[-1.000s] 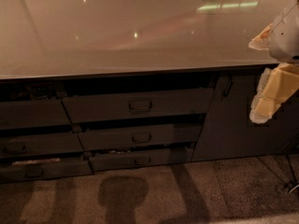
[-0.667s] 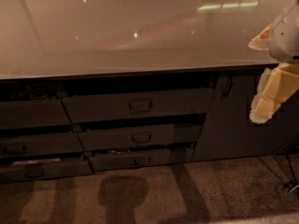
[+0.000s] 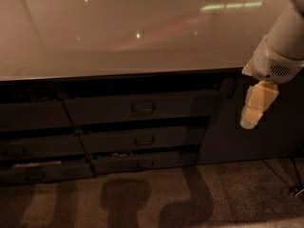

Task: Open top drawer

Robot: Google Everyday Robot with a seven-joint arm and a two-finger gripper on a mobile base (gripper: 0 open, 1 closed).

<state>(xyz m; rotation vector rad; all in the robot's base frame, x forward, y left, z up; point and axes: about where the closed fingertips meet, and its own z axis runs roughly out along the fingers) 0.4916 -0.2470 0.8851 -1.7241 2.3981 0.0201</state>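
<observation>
The top drawer (image 3: 109, 109) is the widest dark grey front under the counter, with a small loop handle (image 3: 143, 107) at its centre. It sits about level with the fronts around it, with a dark gap above. My gripper (image 3: 253, 109) hangs down pale yellow from the white arm at the right. It is in front of the dark cabinet door (image 3: 223, 132), well to the right of the handle and at about its height. It touches nothing.
Two narrower drawer fronts (image 3: 144, 140) (image 3: 142, 164) lie below the top drawer. More dark fronts (image 3: 33, 146) stand to the left. The glossy counter top (image 3: 118, 32) overhangs them. Speckled floor (image 3: 142, 198) lies in front, with a cable (image 3: 297, 190) at far right.
My arm and gripper have moved left and slightly down, toward the drawers. The drawers have not moved.
</observation>
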